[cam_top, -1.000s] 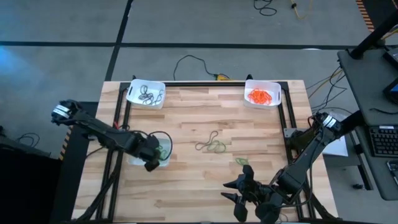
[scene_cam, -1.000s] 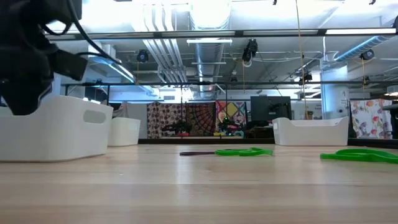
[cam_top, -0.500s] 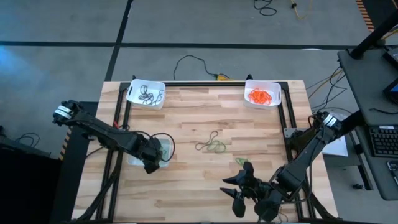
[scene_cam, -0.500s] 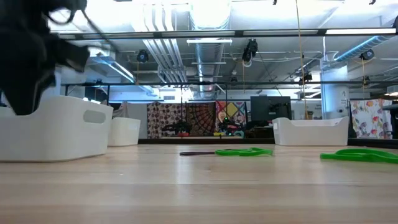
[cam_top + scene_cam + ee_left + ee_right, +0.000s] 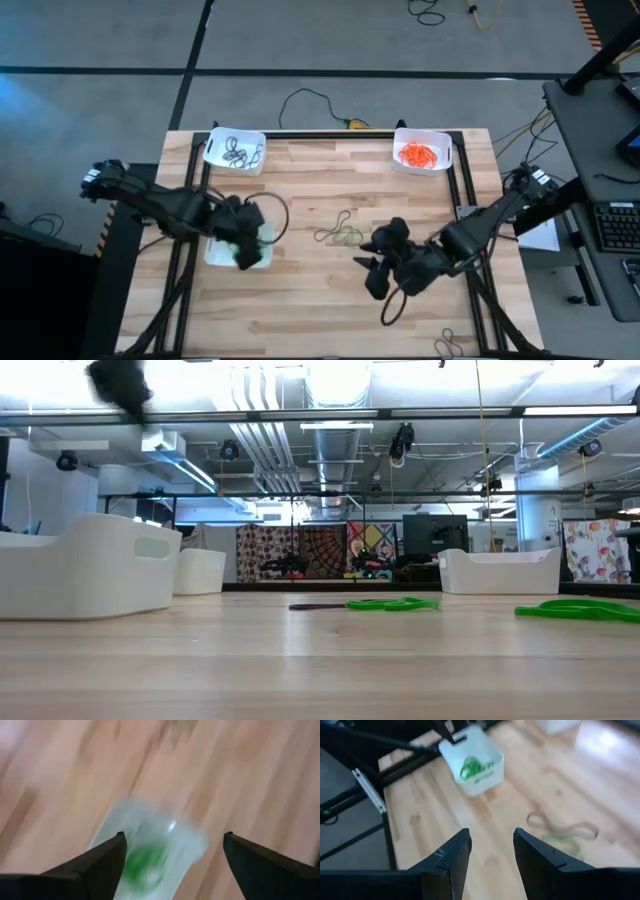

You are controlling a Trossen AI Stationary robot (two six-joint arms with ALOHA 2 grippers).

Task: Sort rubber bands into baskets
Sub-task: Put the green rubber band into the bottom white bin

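Note:
Three white baskets stand on the wooden table. The far-left one (image 5: 235,150) holds dark rubber bands, the far-right one (image 5: 422,152) holds orange bands, and the near-left one (image 5: 228,256) holds green bands (image 5: 145,862). Loose green and brownish bands (image 5: 340,236) lie flat at the table's middle; in the low view green ones show (image 5: 390,603) (image 5: 580,610). My left gripper (image 5: 247,248) hangs open above the near-left basket, with nothing between its fingers (image 5: 107,857). My right gripper (image 5: 372,272) is open and empty, right of and nearer than the loose bands (image 5: 562,831).
Black frame rails (image 5: 462,190) run along the table's left, far and right edges. A black cable (image 5: 305,98) lies on the floor beyond the far edge, and a loose dark rubber band lies near the near right corner. Bare wood (image 5: 320,310) stretches along the rest of the near edge.
My left gripper has opened and risen straight up out of the near-left basket, leaving the green bands inside. My right gripper has moved from the table's near edge toward the middle, close to the loose bands, staying open.

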